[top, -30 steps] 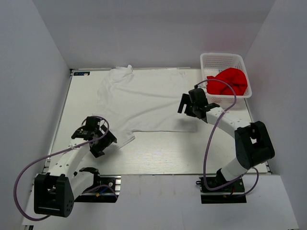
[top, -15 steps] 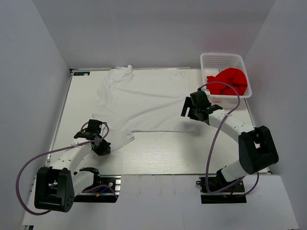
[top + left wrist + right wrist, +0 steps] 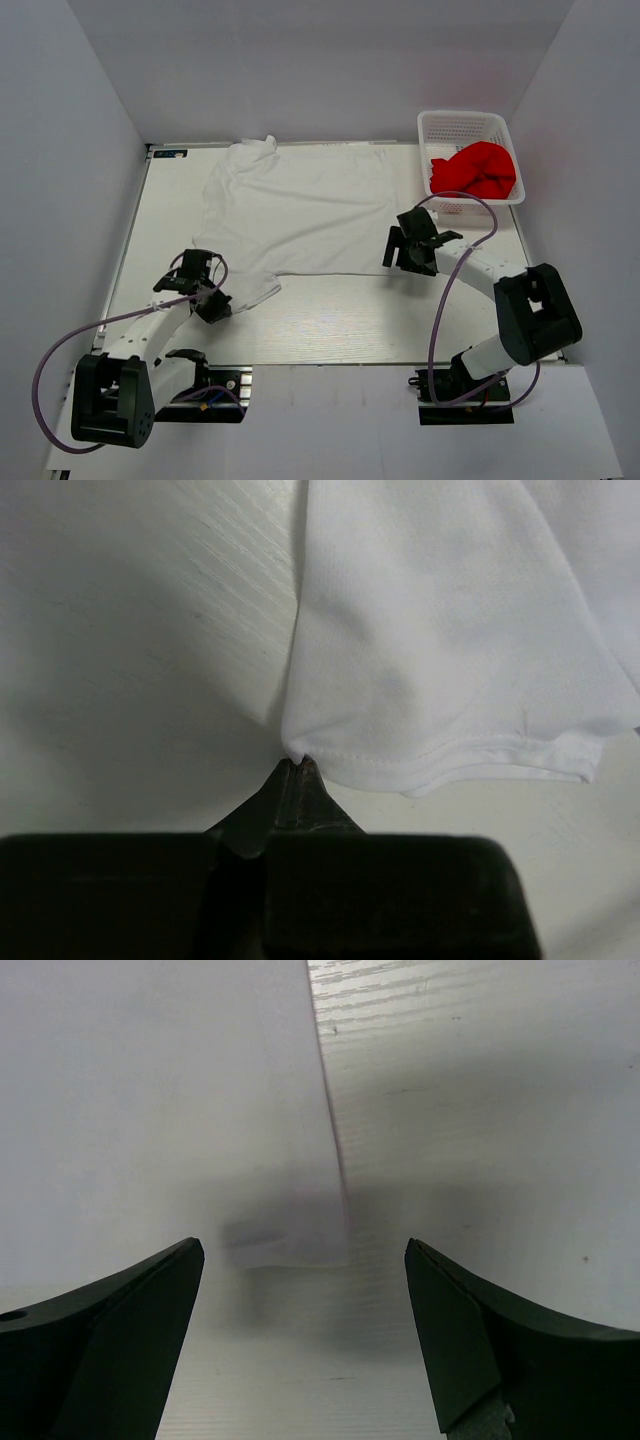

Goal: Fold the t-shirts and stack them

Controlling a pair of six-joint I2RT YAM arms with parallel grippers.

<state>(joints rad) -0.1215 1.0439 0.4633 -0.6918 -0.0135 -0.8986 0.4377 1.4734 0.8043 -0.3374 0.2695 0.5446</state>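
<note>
pinching the white t-shirt [image 3: 300, 210] by a sleeve corner, left gripper [image 3: 297, 765] clamped tight; shirt lies spread on table [image 3: 330, 320]. right gripper [image 3: 303, 1250] gapes wide over its hem corner, empty. red t-shirt [image 3: 478, 170] bunched in basket [image 3: 460, 123].

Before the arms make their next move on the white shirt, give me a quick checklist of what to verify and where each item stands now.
1. Left tool shut at the white t-shirt sleeve hem: ok.
2. Left tool actually pinching cloth: cannot tell; only the hem corner meets its tips.
3. Right tool open, straddling the shirt's near right corner: ok.
4. Right tool gripping cloth: not ok, not yet closed.
5. Shirt flat on the table: not ok, far-left edge bunched.
6. Red t-shirt out of the way in the basket: ok.
</note>
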